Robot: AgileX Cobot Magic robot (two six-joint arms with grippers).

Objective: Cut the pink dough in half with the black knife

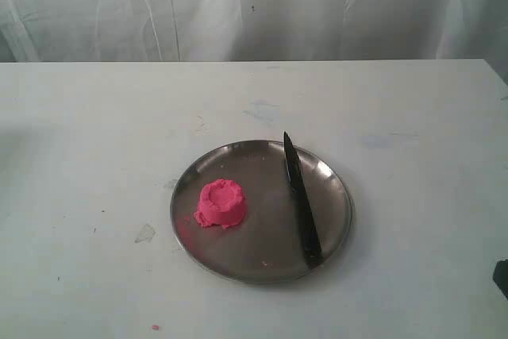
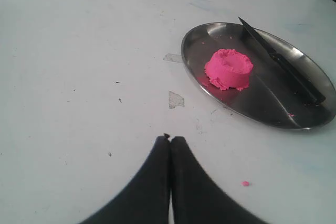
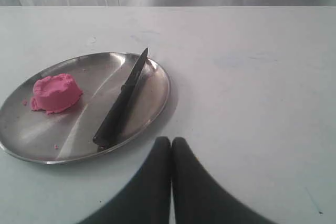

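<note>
One round dimpled lump of pink dough (image 1: 221, 203) (image 2: 229, 68) (image 3: 55, 93) sits on the left part of a round steel plate (image 1: 238, 263) (image 2: 194, 35) (image 3: 157, 77). The black knife (image 1: 300, 200) (image 2: 281, 61) (image 3: 121, 103) lies on the plate's right side, its point at the far rim and its handle towards the near rim. My left gripper (image 2: 170, 138) is shut and empty over bare table, short of the plate. My right gripper (image 3: 170, 139) is likewise shut and empty, just outside the plate's rim near the knife handle. Neither gripper shows clearly in the exterior view.
The plate stands on a white table (image 1: 95, 132) with a white curtain behind it. A pink crumb (image 1: 155, 327) (image 2: 244, 183) lies on the table in front of the plate. A dark bit of an arm (image 1: 502, 277) shows at the right edge.
</note>
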